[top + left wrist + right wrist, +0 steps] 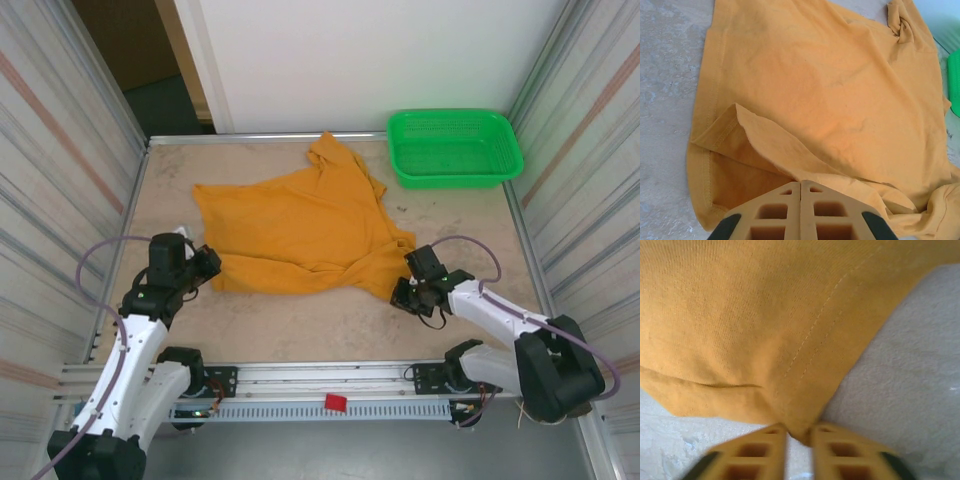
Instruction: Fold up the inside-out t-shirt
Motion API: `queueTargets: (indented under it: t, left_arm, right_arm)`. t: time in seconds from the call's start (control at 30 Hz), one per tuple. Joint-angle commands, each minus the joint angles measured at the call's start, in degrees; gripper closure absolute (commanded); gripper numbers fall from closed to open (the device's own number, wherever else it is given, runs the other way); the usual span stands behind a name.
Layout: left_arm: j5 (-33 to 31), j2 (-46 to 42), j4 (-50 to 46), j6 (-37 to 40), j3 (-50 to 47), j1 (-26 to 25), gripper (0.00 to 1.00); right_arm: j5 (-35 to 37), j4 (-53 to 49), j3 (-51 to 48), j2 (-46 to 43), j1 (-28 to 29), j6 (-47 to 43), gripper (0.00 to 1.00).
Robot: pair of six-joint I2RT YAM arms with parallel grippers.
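1. From the overhead camera I see the inside-out t-shirt [300, 225] lying mostly flat but rumpled in the middle of the table [330, 320]. One part reaches toward the far edge.
2. The left gripper [208, 264] sits at the shirt's near-left corner, right against the cloth.
3. On the left wrist camera its fingers [775, 215] are pressed together, with a raised fold of the shirt [830, 100] running up to their tips. I can't tell whether any cloth is caught between them.
4. A stitched hem [707, 125] runs along the shirt's left edge in that view (the double seam is quite clear).
5. The right gripper [403, 292] is at the near-right corner of the shirt.
6. On the right wrist camera I see its fingers [760, 450] nearly closed, pinching a point of the cloth [765, 330] that dips between them. That picture is a little blurred.
7. A green basket [455, 182] stands at the far right of the table, just beside the shirt and not touching it.
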Motion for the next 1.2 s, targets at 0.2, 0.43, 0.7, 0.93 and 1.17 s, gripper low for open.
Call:
queueTargets:
  t: [0.2,0.43,0.7,0.93,1.17]
  left_arm:
    - [3.26,7.33,3.41,2.73,10.05,3.79,1.0]
    - [4.44,10.76,2.62,5.29,16.93,4.78,1.0]
    - [3.78,3.08,-3.38,5.69,13.92,4.92,1.0]
    - [-1.51,-1.57,-7.74,7.07,9.19,5.66,1.0]
    - [-3.99,-3.1,-6.31,4.65,3.46,5.8,1.0]
  right_arm:
    - [1.57,-12.57,17.43,-11.48,-1.41,-4.35,1.0]
    - [0.11,-20.24,24.79,-16.22,-1.8,-4.29,1.0]
    - [1.12,-23.71,16.89,-26.69,5.95,4.62,1.0]
    - [9.66,-27.96,13.14,-30.05,8.01,5.75,0.38]
    - [5.79,-22.09,7.17,-25.5,-9.04,-2.52,0.4]
